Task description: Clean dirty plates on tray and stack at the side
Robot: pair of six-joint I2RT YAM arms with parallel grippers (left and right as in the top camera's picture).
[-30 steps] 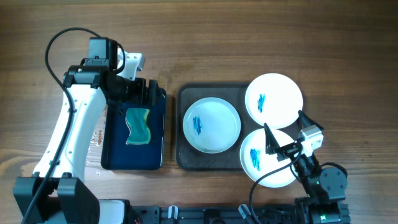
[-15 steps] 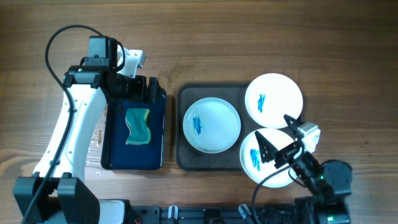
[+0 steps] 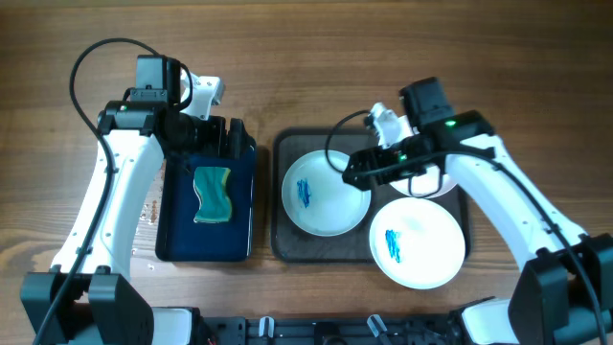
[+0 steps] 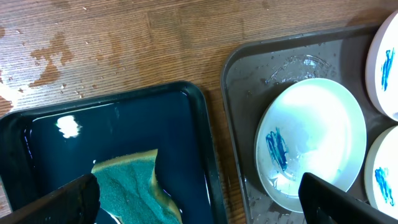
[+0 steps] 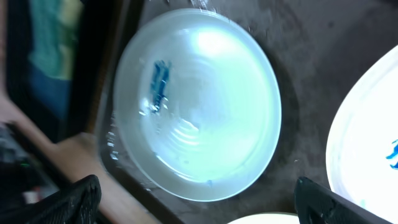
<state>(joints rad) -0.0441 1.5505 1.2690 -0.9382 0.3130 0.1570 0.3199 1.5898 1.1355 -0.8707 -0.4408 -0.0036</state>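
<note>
My left arm reaches up the worktop's left side and bends right, its fingers spread wide and holding nothing over the far edge of the dark blue basin, where a green sponge lies. My right arm stretches from the near right corner across the tray, its fingers also wide apart and holding nothing, poised over the right rim of the plate on the tray's left half. A second plate sits at the tray's near right corner, overhanging the near edge. From overhead, the third plate at the far right corner is mostly hidden under the right arm, but the left wrist camera catches its edge and blue smear. That same view shows water stains on the wood and droplets on the tray floor. The right wrist camera looks straight down on the left plate, showing its blue scribble and a wet sheen.
</note>
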